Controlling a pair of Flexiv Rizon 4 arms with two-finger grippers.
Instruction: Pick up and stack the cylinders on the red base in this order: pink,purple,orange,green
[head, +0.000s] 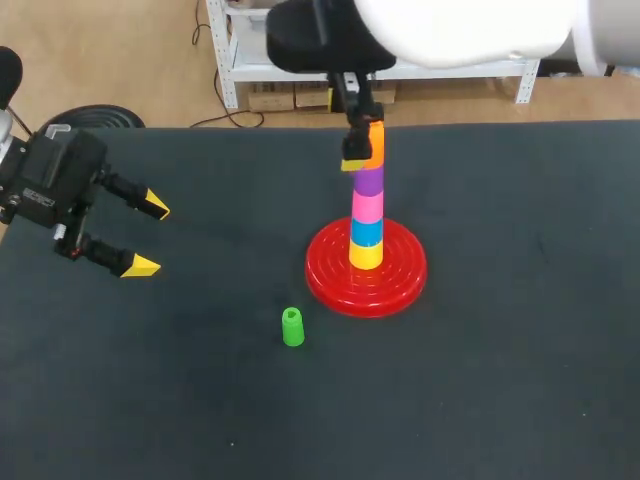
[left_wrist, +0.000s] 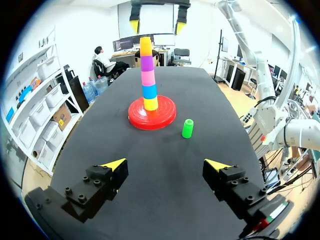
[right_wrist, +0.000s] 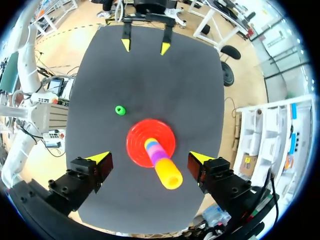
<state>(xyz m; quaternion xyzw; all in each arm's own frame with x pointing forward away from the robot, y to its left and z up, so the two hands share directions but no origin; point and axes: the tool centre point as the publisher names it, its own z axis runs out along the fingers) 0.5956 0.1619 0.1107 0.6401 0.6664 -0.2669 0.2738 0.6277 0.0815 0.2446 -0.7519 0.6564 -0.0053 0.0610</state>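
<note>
Right gripper (right_wrist: 150, 159) fingers spread wide; orange plastic cylinder (right_wrist: 169, 175) atop coloured stack (right_wrist: 158, 152) sits between them, untouched. Left gripper (left_wrist: 166, 164) fingers open; small green plastic cylinder (left_wrist: 187, 128) well ahead.

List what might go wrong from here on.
1. The right gripper hangs open right by the orange cylinder atop the tall stack; a sideways pull-away might topple it.
2. The green cylinder stands small and alone on the table; an off-centre grasp could tip it and let it roll.
3. Setting it on so tall a stack, any misalignment may knock cylinders off the red base.
</note>
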